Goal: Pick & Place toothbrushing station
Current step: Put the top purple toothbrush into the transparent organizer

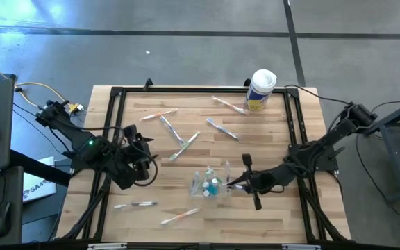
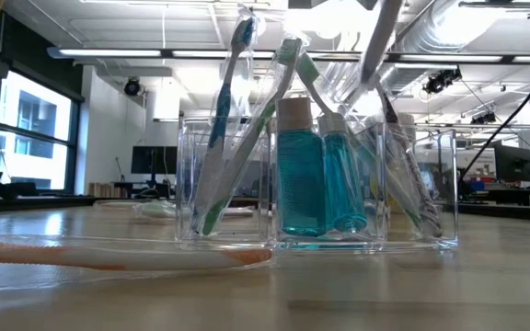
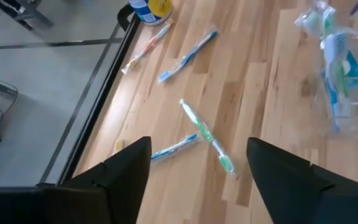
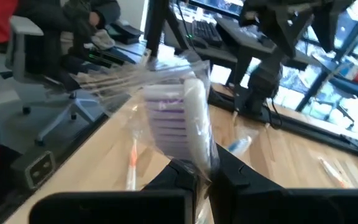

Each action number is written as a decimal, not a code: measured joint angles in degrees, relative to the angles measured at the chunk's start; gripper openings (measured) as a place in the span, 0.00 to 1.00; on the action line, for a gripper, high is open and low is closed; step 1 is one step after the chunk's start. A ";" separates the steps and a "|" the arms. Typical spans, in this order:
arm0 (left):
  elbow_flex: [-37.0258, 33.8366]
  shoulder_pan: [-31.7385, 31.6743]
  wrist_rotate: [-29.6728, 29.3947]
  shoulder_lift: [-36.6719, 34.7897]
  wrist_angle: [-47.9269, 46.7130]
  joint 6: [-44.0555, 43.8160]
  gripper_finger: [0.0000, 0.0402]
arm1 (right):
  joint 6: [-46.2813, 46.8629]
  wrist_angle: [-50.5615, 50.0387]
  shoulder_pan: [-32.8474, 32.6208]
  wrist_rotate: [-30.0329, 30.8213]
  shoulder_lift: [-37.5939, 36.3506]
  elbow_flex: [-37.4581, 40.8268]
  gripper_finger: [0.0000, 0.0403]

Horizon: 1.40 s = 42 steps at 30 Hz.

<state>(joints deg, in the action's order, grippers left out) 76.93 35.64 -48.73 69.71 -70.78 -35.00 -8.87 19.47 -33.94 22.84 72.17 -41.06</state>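
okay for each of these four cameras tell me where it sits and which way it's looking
High: overhead, straight down on the table; both arms show.
Low: at tabletop height, level into the clear holder; no arm clearly seen.
Left wrist: on the left arm, over loose toothbrushes; open left gripper.
Right wrist: on the right arm; right gripper shut on a wrapped toothbrush.
Shared: high and low both show the holder.

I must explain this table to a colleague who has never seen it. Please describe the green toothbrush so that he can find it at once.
On the wooden table, look to the middle, up from the clear cup of brushes. There two toothbrushes cross, between the left hand and the white canister. The green toothbrush is the one with the green head; the one under it is blue.
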 joint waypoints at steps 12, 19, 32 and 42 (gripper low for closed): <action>-4.43 0.00 0.04 0.02 5.94 -0.01 0.70 | 7.70 0.33 5.80 -7.51 1.87 0.04 0.02; -5.50 0.00 0.02 0.02 7.37 -0.03 0.70 | 11.76 -1.59 5.75 -8.27 1.43 0.07 0.02; -8.21 0.00 0.04 0.02 11.90 -0.02 0.70 | 19.77 -5.86 7.26 -8.14 2.47 0.07 0.02; -10.13 0.00 0.02 0.04 14.23 0.09 0.70 | 21.16 -3.96 11.12 -13.24 8.39 0.07 0.02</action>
<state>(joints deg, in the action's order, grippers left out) 66.80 35.64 -48.71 69.76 -56.54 -34.92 12.29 15.51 -22.82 9.59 80.56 -40.99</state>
